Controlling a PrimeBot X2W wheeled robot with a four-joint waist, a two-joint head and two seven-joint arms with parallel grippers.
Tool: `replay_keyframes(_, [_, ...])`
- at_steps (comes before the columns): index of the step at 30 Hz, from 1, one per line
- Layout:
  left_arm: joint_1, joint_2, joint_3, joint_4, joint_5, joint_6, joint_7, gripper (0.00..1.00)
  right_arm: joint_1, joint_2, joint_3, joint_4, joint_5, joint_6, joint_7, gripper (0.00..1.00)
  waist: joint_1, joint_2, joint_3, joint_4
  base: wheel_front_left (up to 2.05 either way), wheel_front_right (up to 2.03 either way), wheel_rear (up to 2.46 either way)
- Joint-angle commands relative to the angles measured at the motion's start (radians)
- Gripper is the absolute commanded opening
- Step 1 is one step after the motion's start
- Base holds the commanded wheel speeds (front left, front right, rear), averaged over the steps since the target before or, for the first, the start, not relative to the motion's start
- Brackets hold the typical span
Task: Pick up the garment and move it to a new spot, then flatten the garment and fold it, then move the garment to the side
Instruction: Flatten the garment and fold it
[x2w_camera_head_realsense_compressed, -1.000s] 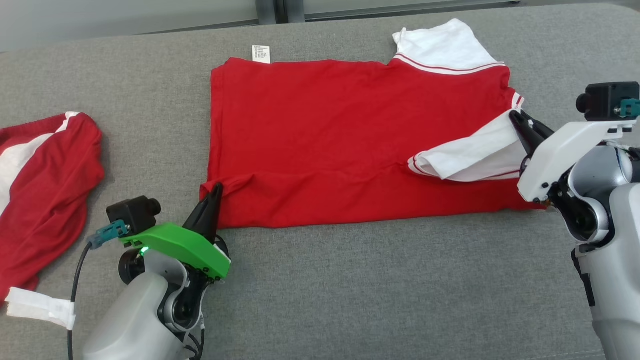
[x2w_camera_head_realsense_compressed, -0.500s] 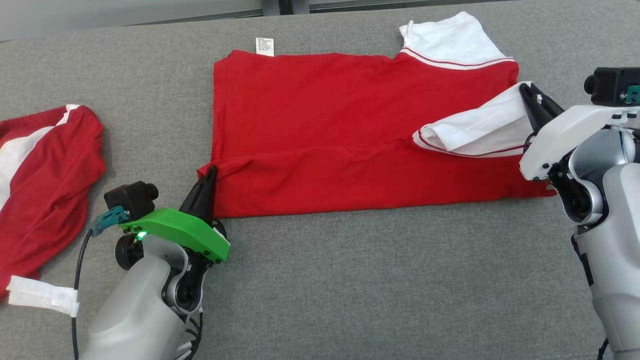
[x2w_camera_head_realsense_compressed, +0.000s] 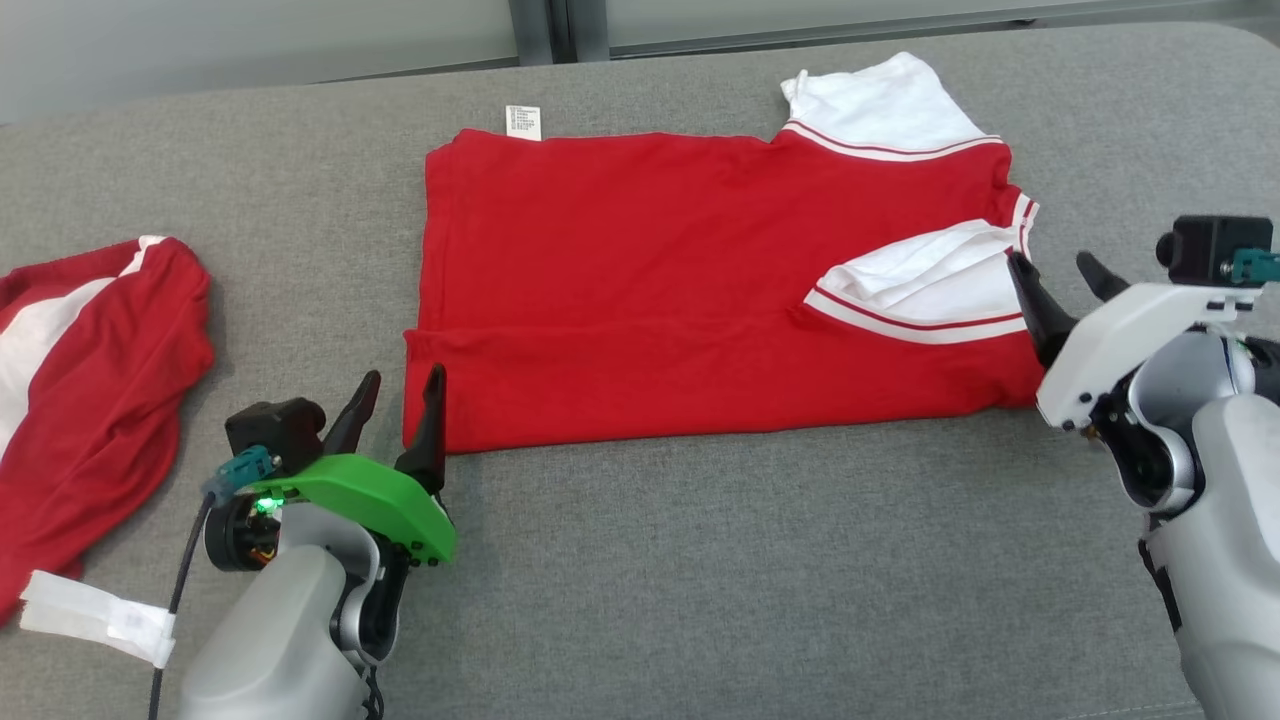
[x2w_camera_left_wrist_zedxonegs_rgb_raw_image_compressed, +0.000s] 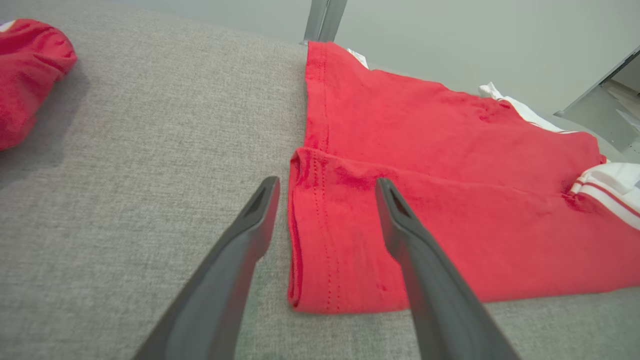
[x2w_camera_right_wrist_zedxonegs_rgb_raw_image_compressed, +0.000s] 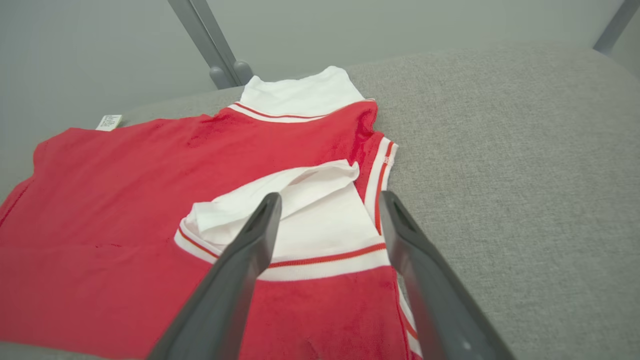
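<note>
The garment (x2w_camera_head_realsense_compressed: 700, 290) lies flat on the grey cushion (x2w_camera_head_realsense_compressed: 700, 580) straight ahead of you, with its long axis running left to right. Each end of it sits at one gripper.

Your left gripper (x2w_camera_head_realsense_compressed: 402, 378) has its fingers spread apart and holds nothing. It is at the near left corner. In the left wrist view the doubled-over hem edge (x2w_camera_left_wrist_zedxonegs_rgb_raw_image_compressed: 300, 225) runs up between the two fingers.

Your right gripper (x2w_camera_head_realsense_compressed: 1050, 262) is also spread and empty. It is at the near right end, and in the right wrist view its fingers point over the white sleeve (x2w_camera_head_realsense_compressed: 930, 285), which is folded in over the red body.

So the near folded edge spans from one gripper to the other, and neither arm is the nearer one: each already has its own corner. The far edge, with the small label (x2w_camera_head_realsense_compressed: 523, 122), is well away from both.

My judgement is that the next fold depends on this layout. You either reach forward together to the far corners, or pinch the near ones where you are. Keep clear of the second red garment (x2w_camera_head_realsense_compressed: 90, 400) off to your left.
</note>
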Motion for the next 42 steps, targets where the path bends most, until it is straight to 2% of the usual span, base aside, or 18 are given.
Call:
replay_keyframes(1, [0.016, 0.003, -0.002, -0.006, 0.036, 0.025, -0.003, 1.00, 0.027, 0.000, -0.023, 0.004, -0.029, 0.000, 0.019, 1.00, 0.0000, 0.0000, -0.007, -0.005, 0.00, 0.00, 0.00])
replay_keyframes(5, [0.031, -0.012, -0.026, 0.007, 0.117, 0.092, -0.003, 1.00, 0.082, 0.031, -0.104, 0.036, -0.110, 0.000, 0.072, 1.00, 0.0000, 0.0000, -0.012, -0.007, 0.00, 0.00, 0.00])
replay_keyframes(12, [-0.010, -0.036, -0.058, 0.086, 0.198, 0.158, -0.003, 1.00, 0.064, 0.112, -0.177, 0.089, -0.200, 0.000, 0.108, 1.00, 0.0000, 0.0000, 0.005, -0.013, 0.00, 0.00, 0.00])
replay_keyframes(15, [-0.031, -0.047, -0.072, 0.131, 0.219, 0.169, -0.002, 1.00, 0.050, 0.124, -0.203, 0.129, -0.248, -0.001, 0.126, 1.00, 0.0000, 0.0000, 0.019, -0.012, 0.00, 0.00, 0.00])
replay_keyframes(21, [-0.061, -0.075, -0.095, 0.217, 0.217, 0.156, 0.025, 1.00, 0.022, 0.161, -0.239, 0.196, -0.324, 0.000, 0.149, 1.00, 0.0000, 0.0000, 0.040, -0.008, 0.00, 0.00, 0.00])
replay_keyframes(22, [-0.065, -0.078, -0.095, 0.231, 0.214, 0.154, 0.028, 0.86, 0.021, 0.165, -0.242, 0.206, -0.330, 0.000, 0.154, 1.00, 0.0000, 0.0000, 0.042, -0.008, 0.00, 0.00, 0.00])
replay_keyframes(23, [-0.066, -0.081, -0.096, 0.247, 0.210, 0.152, 0.033, 0.49, 0.019, 0.169, -0.243, 0.218, -0.335, 0.000, 0.160, 1.00, 0.0000, 0.0000, 0.043, -0.008, 0.00, 0.00, 0.00])
replay_keyframes(24, [-0.068, -0.083, -0.099, 0.261, 0.208, 0.148, 0.036, 0.06, 0.017, 0.172, -0.244, 0.228, -0.336, 0.000, 0.167, 1.00, 0.0000, 0.0000, 0.044, -0.008, 0.00, 0.00, 0.00])
replay_keyframes(25, [-0.070, -0.084, -0.100, 0.275, 0.206, 0.142, 0.038, 0.00, 0.016, 0.178, -0.243, 0.241, -0.332, 0.000, 0.177, 0.64, 0.0000, 0.0000, 0.043, -0.008, 0.00, 0.00, 0.00])
replay_keyframes(26, [-0.069, -0.087, -0.101, 0.288, 0.202, 0.135, 0.041, 0.00, 0.015, 0.182, -0.241, 0.247, -0.326, 0.000, 0.178, 0.13, 0.0000, 0.0000, 0.043, -0.008, 0.00, 0.00, 0.00])
replay_keyframes(27, [-0.068, -0.089, -0.101, 0.297, 0.198, 0.129, 0.040, 0.00, 0.015, 0.184, -0.237, 0.250, -0.320, 0.000, 0.179, 0.00, 0.0000, 0.0000, 0.041, -0.008, 0.00, 0.00, 0.00])
replay_keyframes(32, [-0.047, -0.092, -0.086, 0.315, 0.179, 0.091, 0.023, 0.00, 0.039, 0.177, -0.237, 0.219, -0.274, 0.000, 0.153, 0.00, 0.0000, 0.0000, 0.016, -0.004, 0.00, 0.00, 0.00])
replay_keyframes(36, [-0.015, -0.087, -0.070, 0.288, 0.164, 0.067, 0.008, 0.00, 0.081, 0.171, -0.229, 0.136, -0.210, 0.000, 0.131, 0.00, 0.0000, 0.0000, -0.018, 0.001, 0.00, 0.00, 0.00])
replay_keyframes(42, [0.064, -0.054, -0.050, 0.199, 0.167, 0.074, 0.001, 0.00, 0.204, 0.156, -0.237, -0.037, -0.154, -0.001, 0.144, 0.00, 0.0000, 0.0000, -0.062, 0.005, 0.00, 0.00, 0.00])
